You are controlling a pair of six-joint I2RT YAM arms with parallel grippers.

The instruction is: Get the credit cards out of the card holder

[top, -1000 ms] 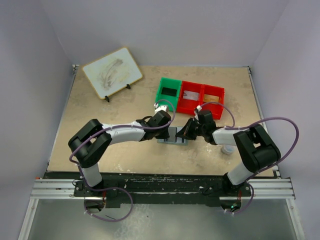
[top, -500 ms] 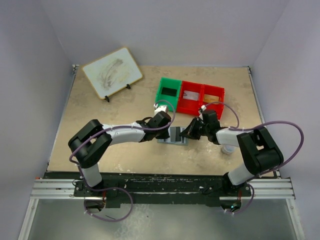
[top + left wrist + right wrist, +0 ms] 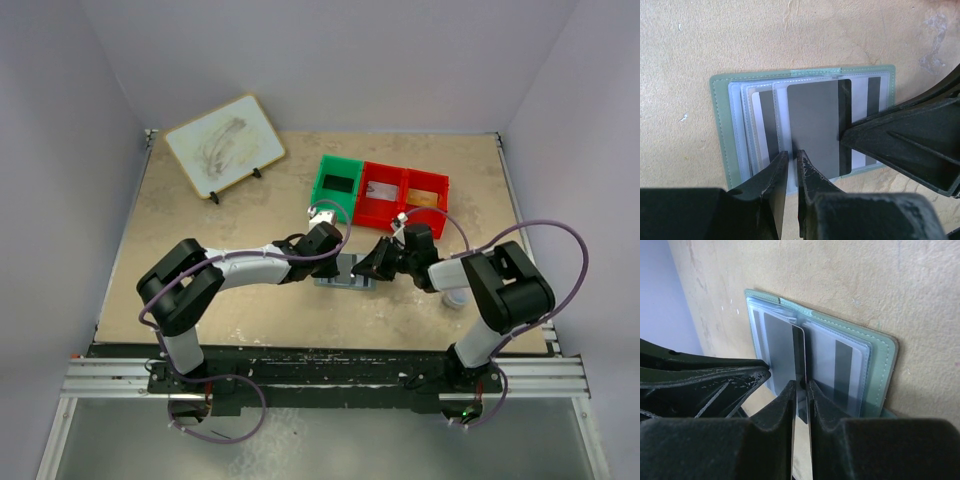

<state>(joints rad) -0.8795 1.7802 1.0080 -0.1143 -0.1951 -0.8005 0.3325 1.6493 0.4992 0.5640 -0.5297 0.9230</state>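
Card holder (image 3: 719,135) lies open at the table (image 3: 790,35)'s middle, steadied by the left gripper (image 3: 791,162) (jaws almost together, any hold unclear). The right gripper (image 3: 800,390) is just opening at the dark card's edge, likely to slide it free.

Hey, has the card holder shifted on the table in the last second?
No. The card holder lies just as far from the green bin as before.

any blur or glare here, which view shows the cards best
Left wrist view: the grey-green open card holder and its dark grey card are sharp, clear sleeves shiny; right wrist view: the card's face catches light, the black right gripper is a dark mass; top view: even light, holder tiny.
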